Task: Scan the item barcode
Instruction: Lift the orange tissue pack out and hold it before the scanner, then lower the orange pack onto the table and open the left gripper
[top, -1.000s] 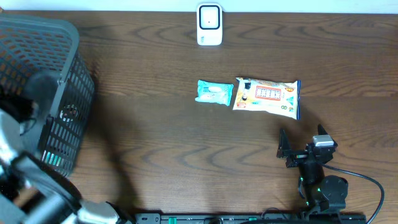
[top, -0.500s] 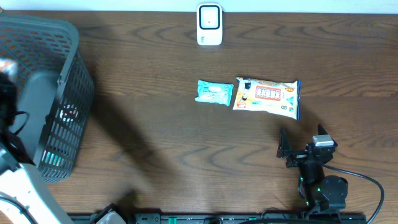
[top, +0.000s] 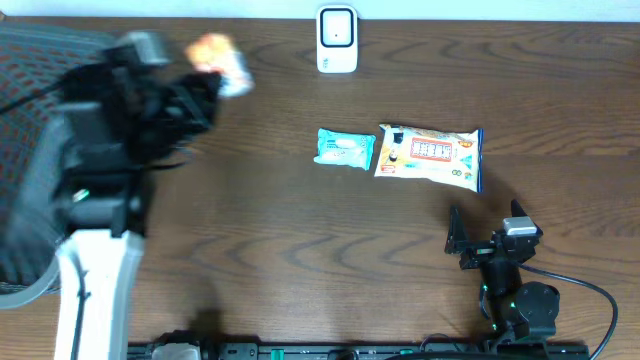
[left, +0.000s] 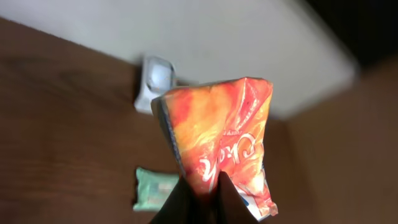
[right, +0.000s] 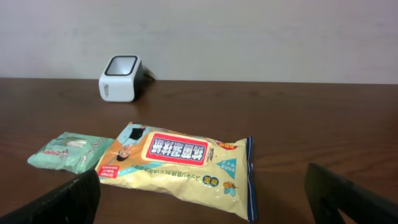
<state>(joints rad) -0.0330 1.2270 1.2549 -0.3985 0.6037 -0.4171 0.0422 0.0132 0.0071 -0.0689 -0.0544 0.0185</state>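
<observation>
**Item:** snack packet (left: 221, 134). A crinkled bag, orange and yellow with red panels and white script. It is pinched at its lower edge by the left gripper (left: 203, 198), whose jaws are clamped tight on it. The bag stands up from the fingertips, in the air above the table (top: 260, 250).

**Legibility:** The lettering is broken by folds and unreadable, and no barcode can be made out on the face shown. In the overhead view the packet and the left arm are smeared by motion blur. The arm hides most of the grey basket (top: 30, 70).

**Beyond the left gripper:** white scanner (left: 155, 81), its edge covered by the bag. The teal packet (left: 154, 188) is nearer and soft-focused.

**Right gripper** (top: 487, 232): jaws spread wide, holding nothing. The yellow wipes pack (right: 180, 168) lies just ahead of it.
</observation>
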